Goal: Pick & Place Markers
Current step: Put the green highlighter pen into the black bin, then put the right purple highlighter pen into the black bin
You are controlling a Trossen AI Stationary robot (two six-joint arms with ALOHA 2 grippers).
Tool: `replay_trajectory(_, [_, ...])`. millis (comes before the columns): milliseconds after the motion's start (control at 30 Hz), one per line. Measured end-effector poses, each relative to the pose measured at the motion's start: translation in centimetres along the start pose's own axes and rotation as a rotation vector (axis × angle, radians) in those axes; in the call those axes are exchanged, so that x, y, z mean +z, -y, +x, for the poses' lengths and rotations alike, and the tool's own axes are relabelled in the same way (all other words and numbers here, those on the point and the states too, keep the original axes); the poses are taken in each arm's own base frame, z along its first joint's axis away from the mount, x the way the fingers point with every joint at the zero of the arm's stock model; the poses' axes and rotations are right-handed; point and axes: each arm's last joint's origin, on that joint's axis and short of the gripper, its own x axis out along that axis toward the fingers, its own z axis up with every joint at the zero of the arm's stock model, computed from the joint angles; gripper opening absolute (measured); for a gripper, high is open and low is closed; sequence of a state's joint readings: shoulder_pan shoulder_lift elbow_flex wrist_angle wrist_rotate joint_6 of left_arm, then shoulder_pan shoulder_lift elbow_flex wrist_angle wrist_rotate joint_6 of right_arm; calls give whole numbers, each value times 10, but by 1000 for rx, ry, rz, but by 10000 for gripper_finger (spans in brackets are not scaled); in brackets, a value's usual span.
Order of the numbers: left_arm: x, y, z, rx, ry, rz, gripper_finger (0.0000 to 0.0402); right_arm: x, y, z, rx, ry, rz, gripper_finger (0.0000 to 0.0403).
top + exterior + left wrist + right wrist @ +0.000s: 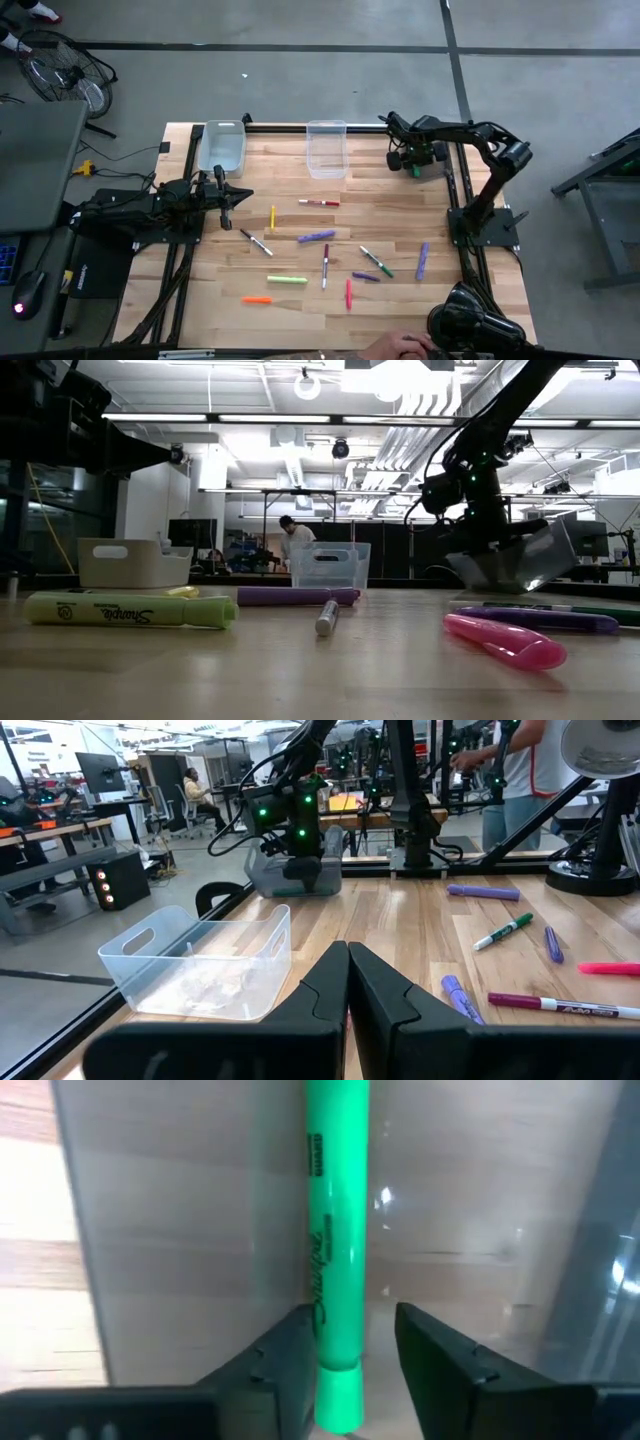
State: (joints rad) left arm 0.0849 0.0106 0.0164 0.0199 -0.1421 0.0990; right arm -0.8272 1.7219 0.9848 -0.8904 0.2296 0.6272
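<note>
Several markers lie flat on the wooden table in the high view: a red-and-white one (318,203), a yellow one (272,217), a purple one (316,237), a light green one (287,280), an orange one (256,299) and others. My right gripper (413,160) hangs at the table's far right, over a clear bin (510,565), and is open. A green marker (337,1230) lies lengthwise between its fingers over the bin's floor. My left gripper (348,948) waits shut at the table's left side (225,198). My right gripper (350,1315) points down into the bin with the green marker's near end (335,1400) between its fingers. A gap shows between the marker and one finger (440,1350). The other finger (285,1355) lies right beside it, and I cannot tell whether it touches.
Two more bins stand at the far edge, an opaque pale one at the left (222,145) and a clear one in the middle (326,148). A person's hand (400,345) shows at the near edge beside a dark round base (470,320). People stand in the room beyond.
</note>
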Motion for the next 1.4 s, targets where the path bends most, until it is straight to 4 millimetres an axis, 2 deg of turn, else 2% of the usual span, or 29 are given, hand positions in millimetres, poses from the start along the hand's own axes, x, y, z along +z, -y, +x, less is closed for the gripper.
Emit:
replay_trajectory(267, [0,0,0,0,0,0,1,-1,4,-11,20,38,11,173])
replay_trajectory(700, [0,0,0,0,0,0,1,-8,17,-40,71,100,55,173])
replay_trajectory(1067, [0,0,0,0,0,0,1,-22,33,-75,189,186,77,163])
replay_trajectory(1400, [0,0,0,0,0,0,1,-41,36,-101,328,245,-48,161])
